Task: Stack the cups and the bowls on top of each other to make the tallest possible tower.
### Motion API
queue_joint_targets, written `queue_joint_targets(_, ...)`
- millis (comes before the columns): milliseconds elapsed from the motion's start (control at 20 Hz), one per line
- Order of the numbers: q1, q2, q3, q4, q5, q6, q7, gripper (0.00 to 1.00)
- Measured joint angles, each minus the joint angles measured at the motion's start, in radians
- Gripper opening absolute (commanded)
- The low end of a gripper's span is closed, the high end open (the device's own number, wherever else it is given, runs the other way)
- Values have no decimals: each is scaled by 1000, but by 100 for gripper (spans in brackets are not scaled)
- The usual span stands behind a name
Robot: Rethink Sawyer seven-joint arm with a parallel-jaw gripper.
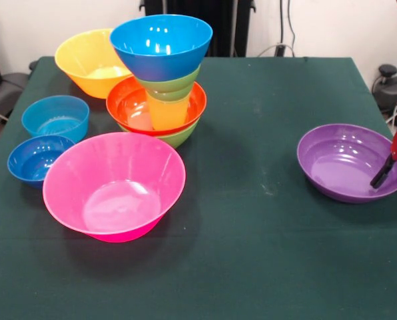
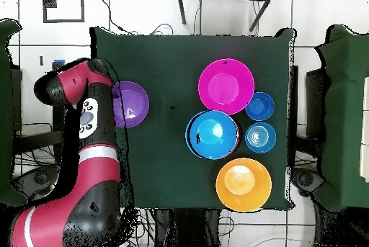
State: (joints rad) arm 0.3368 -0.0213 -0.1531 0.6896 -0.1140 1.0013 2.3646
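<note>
The tower (image 1: 160,87) stands at the back left: a medium green bowl, a red-orange bowl (image 1: 128,107), the yellow cup (image 1: 166,112), a small green bowl (image 1: 175,85) and a blue bowl (image 1: 160,41) on top. From overhead only that blue bowl (image 2: 214,134) shows. A shallow purple bowl (image 1: 348,162) sits at the right, but at the left in the overhead view (image 2: 133,104). My gripper (image 1: 388,170) hangs at the right edge, reaching over the purple bowl's right rim. In the overhead view the red arm (image 2: 97,107) covers that side of the bowl.
A large pink bowl (image 1: 115,187) (image 2: 226,84) sits in front of the tower. An orange bowl (image 1: 88,63) (image 2: 243,183), a light-blue bowl (image 1: 55,117) (image 2: 260,137) and a small dark blue bowl (image 1: 37,159) (image 2: 259,106) lie to the left. All rest on the green table (image 1: 265,253).
</note>
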Motion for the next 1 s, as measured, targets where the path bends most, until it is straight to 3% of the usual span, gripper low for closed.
queue_joint_targets(250, 3, 6, -17, -1, 28, -1, 0, 100)
queue_joint_targets(300, 4, 13, -22, -3, 36, 1, 0, 0)
queue_joint_targets(1000, 11, 13, -56, -7, 67, 4, 0, 0)
